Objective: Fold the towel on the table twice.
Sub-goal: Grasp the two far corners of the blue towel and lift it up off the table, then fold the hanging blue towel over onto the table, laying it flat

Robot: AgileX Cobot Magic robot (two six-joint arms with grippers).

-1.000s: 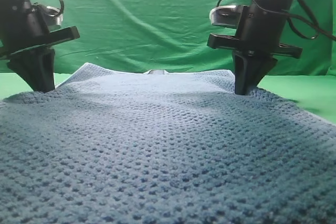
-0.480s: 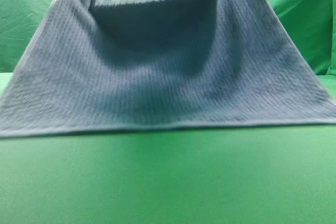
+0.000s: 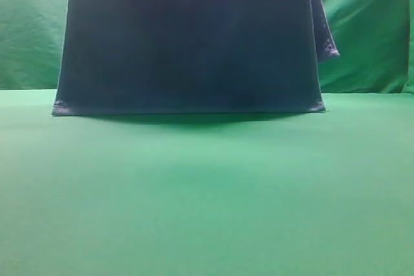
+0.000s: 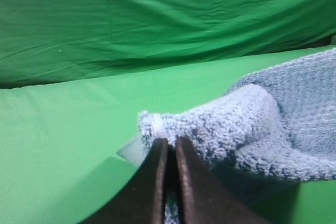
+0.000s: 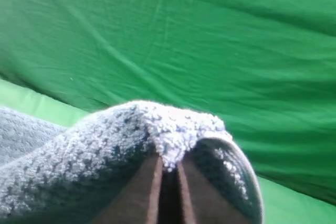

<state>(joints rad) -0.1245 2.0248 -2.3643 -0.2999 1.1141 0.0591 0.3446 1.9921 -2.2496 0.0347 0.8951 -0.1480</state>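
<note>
Towel (image 3: 187, 43) hanging as a dark curtain across the upper part of the exterior high view, bottom hem level and touching the table (image 3: 207, 198), a spare flap trailing behind at the right edge. Lifted all but the bottom hem now; a second ago spread flat over the table, half a second ago raised at the far corners only, sagging between them with the near hem dragging on the green. Judged: first fold under way, cloth carried up so it can be laid back doubled; no fold set down yet.

Left gripper (image 4: 168, 148) pinched shut on one corner of the towel, pale trim bunched just above the tips. Right gripper (image 5: 167, 169) likewise clamped tight on the other corner, weave puffing over the tips. Wrinkled green backdrop (image 3: 362, 24) behind everything.
</note>
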